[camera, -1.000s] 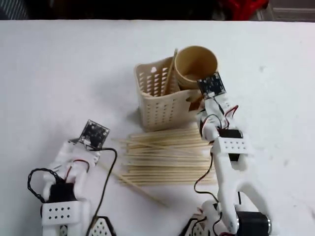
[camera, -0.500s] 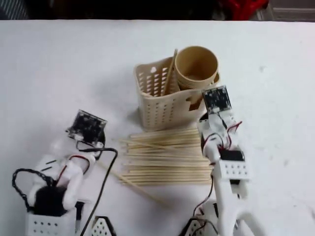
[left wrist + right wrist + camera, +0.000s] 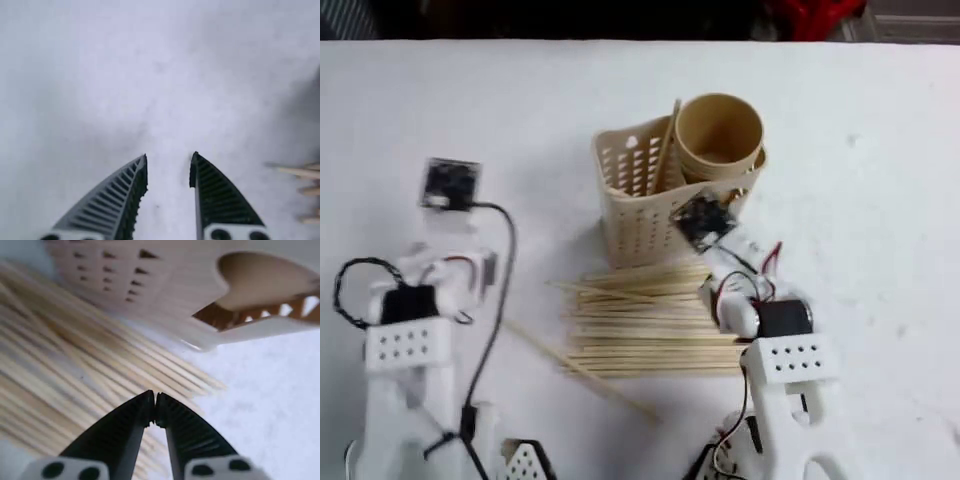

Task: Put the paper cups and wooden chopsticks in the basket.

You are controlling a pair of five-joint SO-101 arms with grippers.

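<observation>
Found the right arm's black ribbed fingers pressed tip to tip, gripping nothing. Placed them low over the right end of the heap of pale wooden chopsticks, close beside the wall of the cream perforated plastic basket.

Found the left arm's grey ribbed fingers parted to a moderate gap, nothing between them, above bare white bench. Noted a few chopstick tips at that view's edge.

Logged from above: basket upright mid-bench, with stacked tan paper cups already seated in its right part. Beside them, also in the basket, one leaning chopstick. Marked the heap as lying flat just in front of the basket, with one stray stick slantwise across its front-left corner.

Handling, as judgement only: light, stiff, smooth sticks, apt to roll and to slide out of a loose pinch. Best taken as a small bundle across mid-length, so neither end droops. Would need the right fingers opened first, then lowered astride the sticks. Expect stragglers to spill when a bundle lifts. No worry over breakage. Cups light and crushable, but nothing left to do with them.
</observation>
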